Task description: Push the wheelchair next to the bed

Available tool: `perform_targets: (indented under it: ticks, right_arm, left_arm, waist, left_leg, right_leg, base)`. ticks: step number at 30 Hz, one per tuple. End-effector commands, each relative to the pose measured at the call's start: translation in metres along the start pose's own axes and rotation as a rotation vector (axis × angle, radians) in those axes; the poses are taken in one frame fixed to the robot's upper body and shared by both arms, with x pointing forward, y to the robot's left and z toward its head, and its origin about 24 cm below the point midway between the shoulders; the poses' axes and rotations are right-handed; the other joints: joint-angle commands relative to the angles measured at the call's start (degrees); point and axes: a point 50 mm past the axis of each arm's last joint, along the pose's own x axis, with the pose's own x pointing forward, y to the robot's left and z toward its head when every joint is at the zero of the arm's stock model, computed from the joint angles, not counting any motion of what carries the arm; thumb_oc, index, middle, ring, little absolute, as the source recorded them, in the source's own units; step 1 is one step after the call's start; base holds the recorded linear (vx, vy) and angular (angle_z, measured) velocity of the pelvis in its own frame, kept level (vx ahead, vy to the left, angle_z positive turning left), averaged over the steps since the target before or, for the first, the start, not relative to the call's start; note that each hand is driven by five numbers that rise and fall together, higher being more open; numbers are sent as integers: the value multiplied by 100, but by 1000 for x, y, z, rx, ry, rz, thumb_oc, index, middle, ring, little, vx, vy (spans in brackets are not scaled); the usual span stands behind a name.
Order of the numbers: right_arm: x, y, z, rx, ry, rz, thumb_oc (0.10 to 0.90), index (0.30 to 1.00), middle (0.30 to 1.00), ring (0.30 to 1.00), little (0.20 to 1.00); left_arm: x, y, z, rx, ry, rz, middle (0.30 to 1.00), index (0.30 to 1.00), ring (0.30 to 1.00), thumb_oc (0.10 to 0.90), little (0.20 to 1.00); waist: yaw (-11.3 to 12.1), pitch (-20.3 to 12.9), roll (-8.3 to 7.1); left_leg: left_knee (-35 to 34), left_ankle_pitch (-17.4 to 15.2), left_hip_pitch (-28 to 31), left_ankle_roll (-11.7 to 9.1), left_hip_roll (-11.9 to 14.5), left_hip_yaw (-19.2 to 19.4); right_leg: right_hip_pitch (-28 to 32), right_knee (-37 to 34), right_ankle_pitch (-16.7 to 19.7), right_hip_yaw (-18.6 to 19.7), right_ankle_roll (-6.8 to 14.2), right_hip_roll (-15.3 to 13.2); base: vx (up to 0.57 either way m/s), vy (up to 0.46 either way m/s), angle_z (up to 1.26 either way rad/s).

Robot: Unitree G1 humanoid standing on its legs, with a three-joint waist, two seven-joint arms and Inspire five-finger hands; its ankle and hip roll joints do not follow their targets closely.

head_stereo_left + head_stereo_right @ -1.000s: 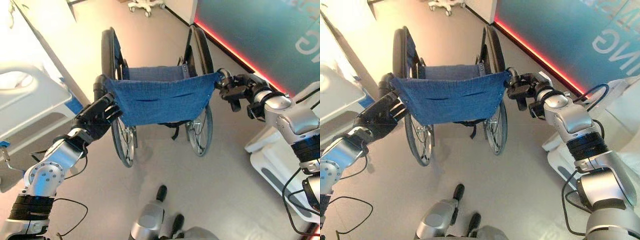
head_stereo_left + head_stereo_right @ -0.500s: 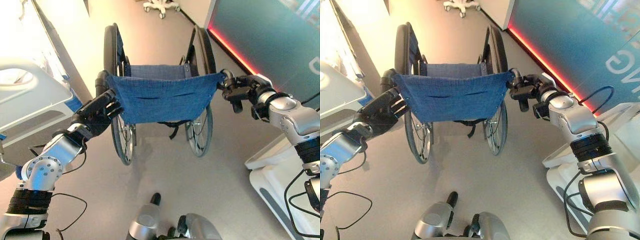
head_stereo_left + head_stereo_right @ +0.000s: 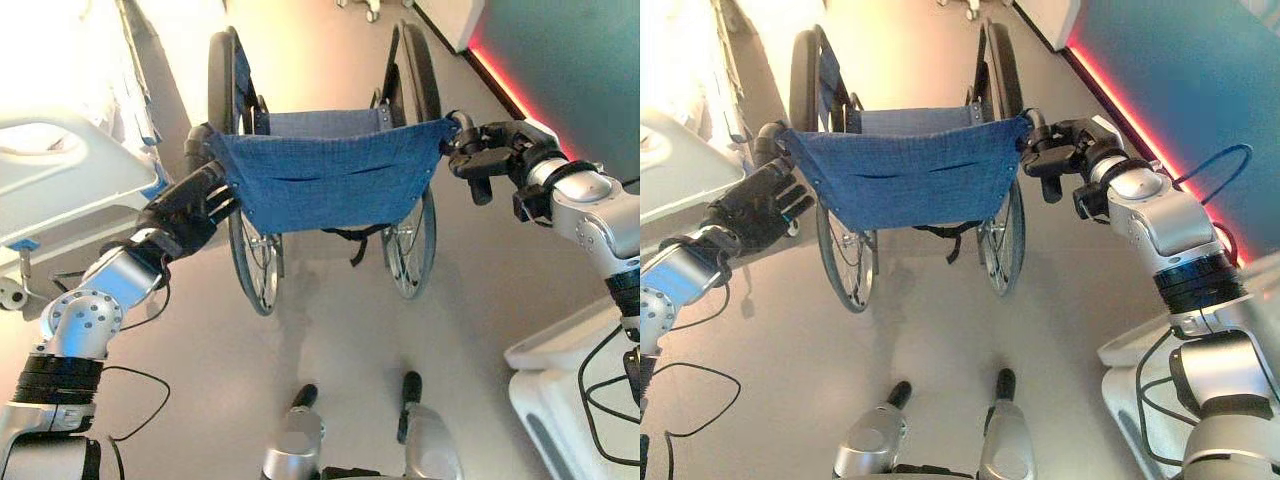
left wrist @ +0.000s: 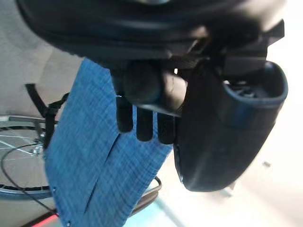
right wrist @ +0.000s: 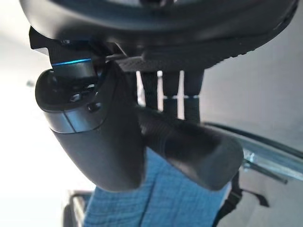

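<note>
Both clenched on the push handles, left robot hand (image 3: 190, 212) and right robot hand (image 3: 487, 156), so better rolling the blue-backed black-wheeled wheelchair (image 3: 330, 185) evenly, straight alongside the white bed (image 3: 60, 190).

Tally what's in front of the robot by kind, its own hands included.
Wheelchair: 1
Bed: 1
White base at the robot's right: 1
Hands, left hand and right hand, each on a push handle: 2
Total: 5
</note>
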Motion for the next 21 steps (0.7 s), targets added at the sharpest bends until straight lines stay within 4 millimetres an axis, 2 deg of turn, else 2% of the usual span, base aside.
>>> perform_targets:
  ticks: [1, 3, 5, 7, 9, 10, 11, 12, 13, 14, 16, 17, 18, 20, 21]
  right_arm:
    - [-13, 26, 63, -51, -346, 119, 400, 300, 300, 300, 300]
    - [-14, 29, 57, -52, -343, 109, 400, 300, 300, 300, 300]
    - [-16, 28, 54, -55, -339, 100, 400, 300, 300, 300, 300]
    - [-17, 24, 53, -49, -324, 84, 400, 300, 300, 300, 300]
    - [-16, 23, 53, -50, -322, 79, 400, 300, 300, 300, 300]
    - [-16, 25, 54, -53, -321, 83, 400, 300, 300, 300, 300]
    - [-15, 27, 53, -55, -320, 84, 400, 300, 300, 300, 300]
    - [-15, 27, 53, -55, -320, 84, 400, 300, 300, 300, 300]
    - [-14, 29, 52, -54, -317, 83, 400, 300, 300, 300, 300]
    - [-12, 33, 48, -8, -305, 103, 400, 300, 300, 300, 300]
    - [-13, 36, 42, 12, -300, 104, 400, 300, 300, 300, 300]
    - [-13, 37, 36, 15, -299, 101, 400, 300, 300, 300, 300]
    - [-14, 38, 34, 20, -296, 103, 400, 300, 300, 300, 300]
    - [-15, 37, 26, 22, -292, 115, 400, 300, 300, 300, 300]
    - [-15, 37, 26, 23, -293, 114, 400, 300, 300, 300, 300]
  left_arm:
    - [-37, -25, 95, -35, -492, -190, 300, 300, 300, 400, 300]
    - [-36, -17, 82, -38, -446, -174, 300, 300, 300, 400, 300]
    - [-35, -14, 72, -34, -415, -170, 300, 300, 300, 400, 300]
    - [-32, -11, 64, -28, -394, -177, 300, 300, 300, 400, 300]
    - [-31, -11, 63, -23, -391, -179, 300, 300, 300, 400, 300]
    - [-30, -11, 65, -18, -388, -172, 300, 300, 300, 400, 300]
    - [-29, -13, 66, -12, -381, -168, 300, 300, 300, 400, 300]
    - [-29, -13, 66, -12, -380, -168, 300, 300, 300, 400, 300]
    - [-28, -13, 67, -6, -370, -163, 300, 300, 300, 400, 300]
    - [-23, -12, 61, -2, -333, -155, 300, 300, 300, 400, 300]
    - [-19, -12, 55, 0, -315, -151, 300, 300, 300, 400, 300]
    - [-17, -11, 50, -2, -302, -152, 300, 300, 300, 400, 300]
    - [-17, -11, 49, -3, -298, -155, 300, 300, 300, 400, 300]
    - [-17, -8, 46, -4, -293, -155, 300, 300, 300, 400, 300]
    - [-18, -8, 46, -4, -293, -155, 300, 300, 300, 400, 300]
  waist:
    - [-11, -2058, -324]
    - [-14, -1995, -399]
    - [-38, -1976, -418]
    - [-56, -1970, -430]
    - [-36, -1960, -407]
    - [16, -1935, -343]
    - [26, -1936, -268]
    - [36, -1922, -279]
    - [22, -1922, -230]
    - [-8, -1938, -82]
    - [51, -1933, -38]
    - [115, -1938, -11]
    - [129, -1936, 2]
    - [243, -1939, 40]
    - [260, -1937, 67]
  left_leg:
    - [1121, 1466, -282, 245, -187, 546]
    - [1851, 1594, -643, 308, -266, 783]
    - [2231, 1580, -831, 341, -323, 951]
    - [2974, 1611, -1132, 345, -530, 1215]
    - [3026, 1579, -1290, 371, -634, 1227]
    - [2780, 1432, -1488, 431, -956, 1292]
    - [2326, 1395, -1430, 424, -981, 1439]
    - [2282, 1404, -1389, 426, -989, 1451]
    - [1861, 1437, -1347, 391, -907, 1670]
    - [735, 1640, -1402, 294, -697, 2069]
    - [73, 1828, -1451, 265, -714, 2029]
    - [-552, 2080, -1501, 212, -679, 1999]
    - [-675, 2166, -1526, 190, -656, 1999]
    - [-1385, 2499, -1665, 110, -614, 1865]
    - [-1382, 2540, -1680, 117, -581, 1876]
  right_leg:
    - [230, -468, 467, 59, -164, -7]
    - [417, -526, 394, -21, -341, 155]
    - [496, -561, 379, -74, -423, 257]
    - [650, -625, 331, -208, -574, 365]
    - [712, -619, 289, -245, -615, 424]
    - [822, -595, 206, -257, -633, 537]
    - [906, -575, 90, -337, -629, 641]
    - [924, -573, 84, -327, -628, 627]
    - [999, -574, -2, -404, -645, 704]
    - [1200, -600, -188, -577, -666, 892]
    - [1396, -651, -282, -534, -637, 918]
    - [1625, -756, -355, -487, -620, 952]
    - [1700, -804, -374, -471, -618, 966]
    - [1989, -845, -519, -347, -608, 987]
    - [1971, -844, -485, -336, -612, 1013]
  base:
    - [177, -406, 26]
    - [189, -377, 18]
    - [192, -305, 11]
    - [262, -286, 39]
    - [205, -136, 40]
    - [278, -94, 18]
    - [283, -98, 23]
    - [210, -23, 14]
    - [342, 17, 24]
    - [402, 31, 19]
    - [409, 68, 33]
    - [432, 76, 14]
    - [401, 63, -21]
    - [423, 91, -30]
    - [503, 128, -14]
